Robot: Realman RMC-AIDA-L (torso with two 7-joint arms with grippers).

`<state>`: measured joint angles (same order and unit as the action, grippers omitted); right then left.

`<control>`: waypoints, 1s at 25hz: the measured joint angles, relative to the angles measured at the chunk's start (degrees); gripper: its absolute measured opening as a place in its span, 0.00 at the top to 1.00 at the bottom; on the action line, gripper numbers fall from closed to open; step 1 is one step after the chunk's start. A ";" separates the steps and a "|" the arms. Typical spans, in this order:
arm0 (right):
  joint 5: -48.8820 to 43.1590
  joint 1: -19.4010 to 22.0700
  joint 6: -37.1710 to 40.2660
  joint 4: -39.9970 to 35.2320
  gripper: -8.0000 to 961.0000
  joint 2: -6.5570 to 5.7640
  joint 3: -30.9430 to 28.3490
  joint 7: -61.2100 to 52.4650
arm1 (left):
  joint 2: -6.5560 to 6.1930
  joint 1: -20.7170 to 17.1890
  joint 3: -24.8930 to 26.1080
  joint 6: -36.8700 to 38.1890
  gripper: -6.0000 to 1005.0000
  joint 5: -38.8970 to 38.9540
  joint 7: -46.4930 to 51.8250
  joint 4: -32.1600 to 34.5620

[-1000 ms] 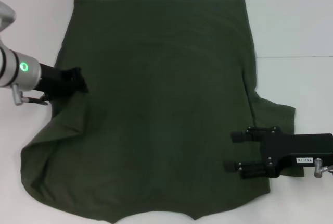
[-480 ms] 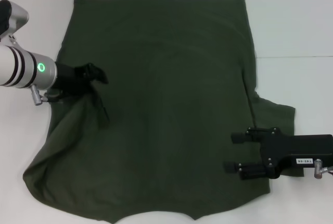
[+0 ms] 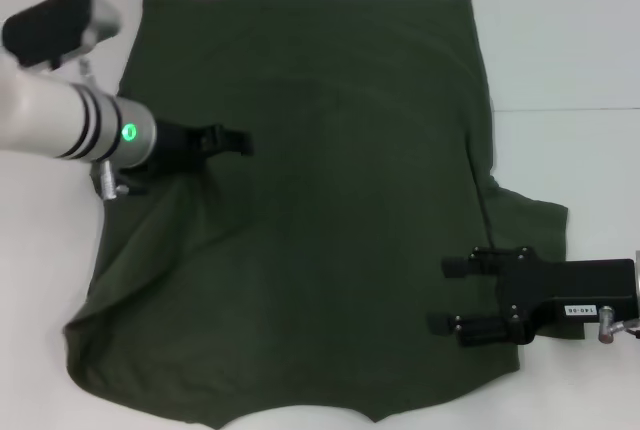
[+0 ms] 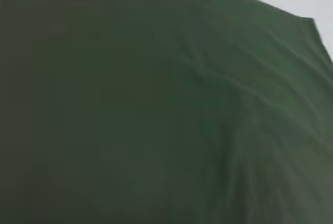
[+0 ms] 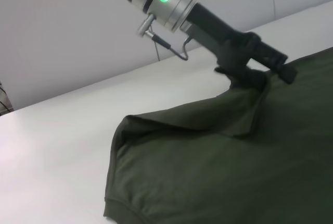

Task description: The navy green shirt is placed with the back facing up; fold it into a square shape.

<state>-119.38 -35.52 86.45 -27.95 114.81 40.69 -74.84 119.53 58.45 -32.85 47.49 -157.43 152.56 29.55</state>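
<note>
The navy green shirt (image 3: pixel 340 150) lies spread on the white table, plain side up, its neck edge nearest me. My left gripper (image 3: pixel 228 139) is opening on the shirt's left edge and lets it go over the body of the shirt. In the right wrist view the left gripper (image 5: pixel 265 70) is letting go of a raised fold of the shirt (image 5: pixel 223 172), which drapes down from it. My right gripper (image 3: pixel 452 293) hovers open over the shirt's lower right part, beside the right sleeve. The left wrist view shows mostly the shirt (image 4: pixel 156 104).
The white table (image 3: pixel 570 40) surrounds the shirt on the left, right and far side. A seam (image 3: pixel 570 110) crosses the table on the right. A pale wall (image 5: pixel 62 36) stands behind the table's left side.
My left gripper has moved to the right over the shirt, dragging the left edge with it, so the lower left corner has drawn inward. The right arm has stayed still.
</note>
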 joint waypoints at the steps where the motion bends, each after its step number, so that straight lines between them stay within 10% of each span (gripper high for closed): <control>1: -0.04 -0.03 -0.15 0.00 0.06 0.00 0.00 -0.01 | 0.43 0.02 -1.51 -0.51 0.22 0.02 -0.58 0.81; 3: -0.08 -0.08 -0.42 0.00 0.06 0.04 0.00 -0.02 | 1.60 -0.17 -5.38 -1.73 0.08 0.03 -2.45 3.70; 13: -0.35 -0.50 -0.60 0.57 0.06 0.15 0.00 -0.22 | 2.34 -0.07 -20.10 -3.65 0.06 -0.92 -7.02 7.39; 19: -0.43 -0.51 -0.65 0.57 0.06 0.01 -0.01 -1.07 | 2.01 -3.02 -19.32 -3.65 0.06 2.71 -7.85 10.70; 25: -0.05 -0.51 -0.02 0.54 0.06 -0.49 -0.55 -3.27 | -0.27 -9.22 -15.33 4.83 0.06 24.97 -20.20 10.95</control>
<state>-119.43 -36.03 86.43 -27.41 114.31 40.15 -78.12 119.26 49.23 -48.18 52.32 -132.46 132.35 40.50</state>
